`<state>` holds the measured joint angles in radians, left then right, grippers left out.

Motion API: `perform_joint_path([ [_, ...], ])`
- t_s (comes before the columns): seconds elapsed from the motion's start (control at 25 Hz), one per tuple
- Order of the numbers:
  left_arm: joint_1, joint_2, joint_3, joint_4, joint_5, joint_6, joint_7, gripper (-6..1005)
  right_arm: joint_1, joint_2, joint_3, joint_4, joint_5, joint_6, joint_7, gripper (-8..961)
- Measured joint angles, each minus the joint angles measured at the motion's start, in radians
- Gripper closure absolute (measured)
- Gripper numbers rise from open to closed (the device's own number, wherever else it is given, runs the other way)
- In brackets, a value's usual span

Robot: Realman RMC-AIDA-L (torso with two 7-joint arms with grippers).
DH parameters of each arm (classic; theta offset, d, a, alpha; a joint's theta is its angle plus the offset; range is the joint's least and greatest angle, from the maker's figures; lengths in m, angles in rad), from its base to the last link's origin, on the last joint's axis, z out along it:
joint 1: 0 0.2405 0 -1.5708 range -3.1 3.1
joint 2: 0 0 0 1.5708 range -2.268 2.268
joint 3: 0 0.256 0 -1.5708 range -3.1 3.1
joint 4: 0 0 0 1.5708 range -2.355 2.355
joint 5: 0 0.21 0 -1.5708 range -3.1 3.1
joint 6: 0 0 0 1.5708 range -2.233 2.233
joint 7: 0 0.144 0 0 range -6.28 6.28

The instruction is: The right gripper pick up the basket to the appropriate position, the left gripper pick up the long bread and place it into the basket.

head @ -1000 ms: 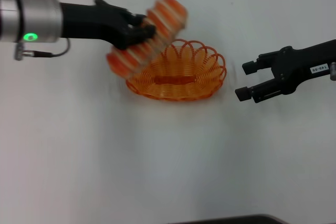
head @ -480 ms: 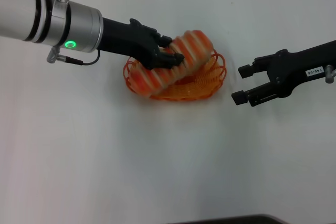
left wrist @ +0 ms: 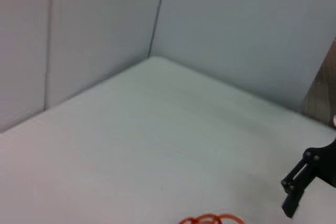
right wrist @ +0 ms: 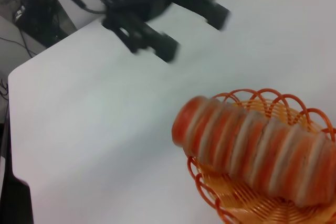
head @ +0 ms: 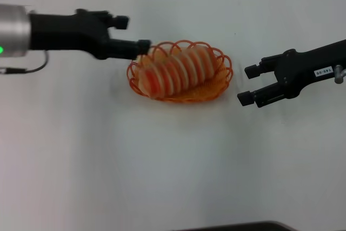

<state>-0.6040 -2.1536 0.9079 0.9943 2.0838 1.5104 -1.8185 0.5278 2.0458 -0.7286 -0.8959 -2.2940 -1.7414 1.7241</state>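
The long bread (head: 175, 72), orange-red with cream ridges, lies in the orange wire basket (head: 219, 82) on the white table, its left end sticking over the rim. My left gripper (head: 134, 35) is open and empty, just left of the basket's far-left rim. My right gripper (head: 247, 85) is open and empty, a little to the right of the basket. The right wrist view shows the bread (right wrist: 252, 150) in the basket (right wrist: 220, 211) and the left gripper (right wrist: 197, 32) beyond it. The left wrist view shows a bit of basket rim (left wrist: 210, 219) and the right gripper (left wrist: 294, 187).
The white table (head: 162, 160) spreads around the basket. A dark edge (head: 232, 226) shows at the near side. Grey walls (left wrist: 236, 30) meet behind the table. Dark equipment (right wrist: 26, 3) stands past the table's corner.
The left gripper carried the bread over the basket, let it go into it, opened, and drew back to the left. The right gripper has barely moved.
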Motion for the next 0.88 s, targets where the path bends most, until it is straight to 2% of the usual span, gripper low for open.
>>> perform_joint_path([
  [0.08,0.040,0.023,-0.064,0.002,-0.008,0.084,0.014,127,0.001,0.000,0.002,-0.002,0.003,0.002,0.003,37],
  [0.2,0.108,0.072,-0.153,-0.031,-0.013,0.184,0.038,107,0.001,0.002,0.004,-0.008,0.003,0.003,0.005,37],
  [0.4,0.192,0.115,-0.292,-0.084,-0.023,0.241,0.082,107,0.008,0.003,0.022,-0.005,0.005,0.006,0.007,37],
  [0.52,0.211,0.125,-0.309,-0.104,-0.022,0.248,0.092,107,0.014,0.003,0.021,-0.003,0.005,0.007,0.007,37],
  [0.88,0.208,0.125,-0.288,-0.113,-0.014,0.254,0.094,107,0.030,0.003,0.024,-0.001,0.006,0.007,0.008,37],
])
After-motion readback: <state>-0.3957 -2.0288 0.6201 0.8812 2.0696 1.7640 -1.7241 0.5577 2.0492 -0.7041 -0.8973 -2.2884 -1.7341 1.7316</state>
